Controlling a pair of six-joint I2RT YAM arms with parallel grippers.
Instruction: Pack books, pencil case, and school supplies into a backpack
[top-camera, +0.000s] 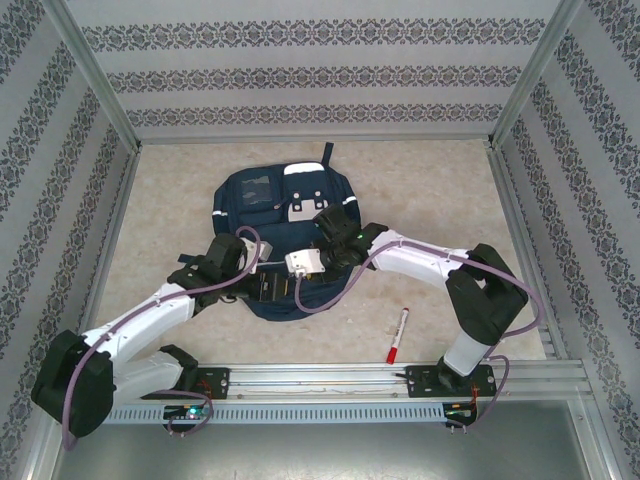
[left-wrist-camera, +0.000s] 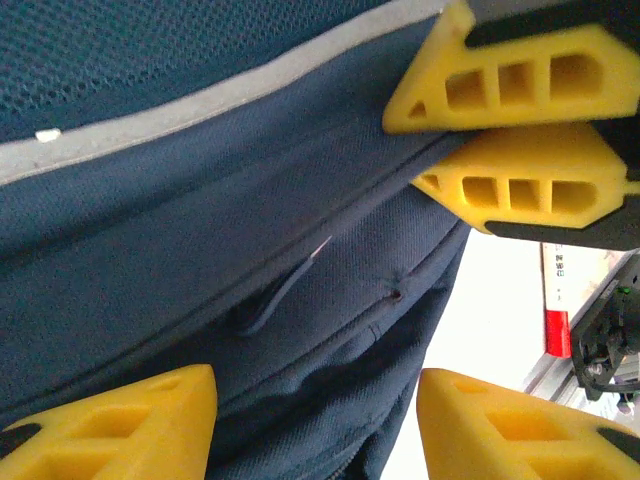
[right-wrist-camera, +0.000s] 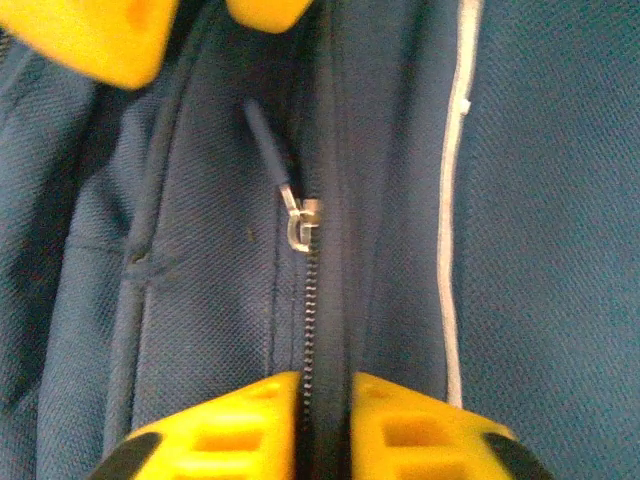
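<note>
Nearest the arm bases, the marker pen (top-camera: 397, 335) lies on the bare table just beyond the rail, on the right arm's side and well clear of both claws. Just past it, the two claws meet over the near edge of the backpack (top-camera: 250, 215), which lies flat in the middle of the table.

The right gripper (right-wrist-camera: 325, 390) has its fingers drawn almost together, pinching the backpack's zip seam between the tips. From there the zip runs straight away from it. The metal slider (right-wrist-camera: 303, 225) sits a little ahead, and its dark pull tab (right-wrist-camera: 266, 135) trails further off at a slant.

The left gripper (left-wrist-camera: 318, 385) faces in from the opposite end of that line. Its fingers stand about half apart and hold nothing, and the tab lies ahead between them. By my reading the left claw is the nearer to the tab and is the one to close on it, then draw it along the seam while the right claw anchors the fabric.

Further back, the backpack's patched front lies free of both arms.
</note>
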